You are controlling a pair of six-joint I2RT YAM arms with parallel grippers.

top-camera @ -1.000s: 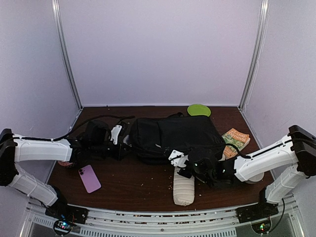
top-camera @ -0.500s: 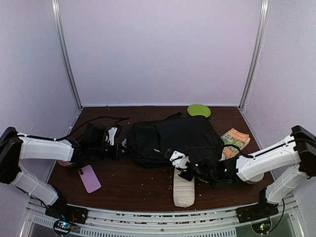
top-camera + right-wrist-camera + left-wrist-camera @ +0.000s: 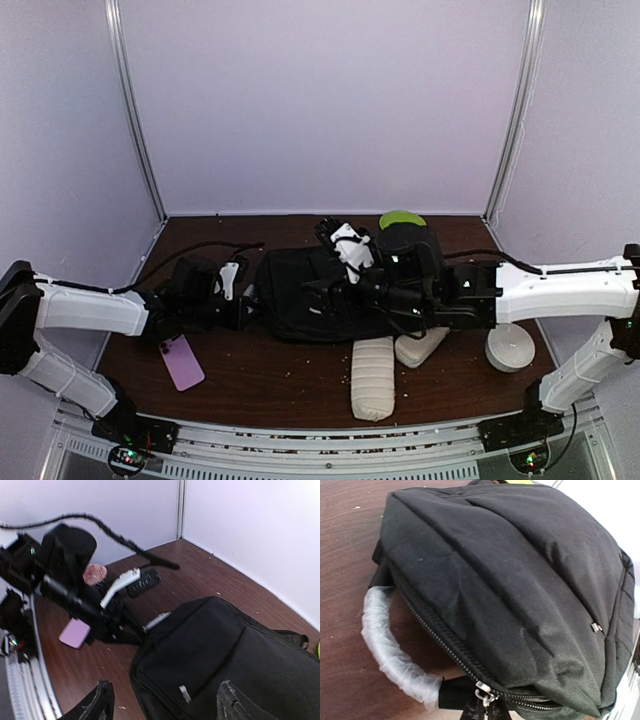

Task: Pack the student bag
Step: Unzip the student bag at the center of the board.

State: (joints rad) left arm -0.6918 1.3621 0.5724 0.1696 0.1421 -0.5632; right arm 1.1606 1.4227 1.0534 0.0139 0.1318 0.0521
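Observation:
The student bag (image 3: 296, 300) lies flat in the middle of the table, a large black backpack with a plastic-wrapped handle (image 3: 390, 650) at its left end. My left gripper (image 3: 486, 712) is at that end, shut on the bag's zipper pull (image 3: 485, 695); from above the left gripper (image 3: 236, 300) touches the bag's left edge. My right gripper (image 3: 332, 262) hovers over the bag's top, pointing left. Its fingers (image 3: 98, 705) stand wide apart with nothing between them, above the bag (image 3: 225, 650) and its small white tag (image 3: 185, 693).
A purple phone (image 3: 182, 361) lies front left. A cream pouch (image 3: 372, 377) and a second cream item (image 3: 420, 346) lie just in front of the bag, a white round object (image 3: 511, 350) to their right. A green plate (image 3: 400, 219) sits at the back.
My right gripper has opened, risen from the bag's front right corner and swung left over the bag. The bag is in about the same place. The left gripper stays shut on the zipper pull.

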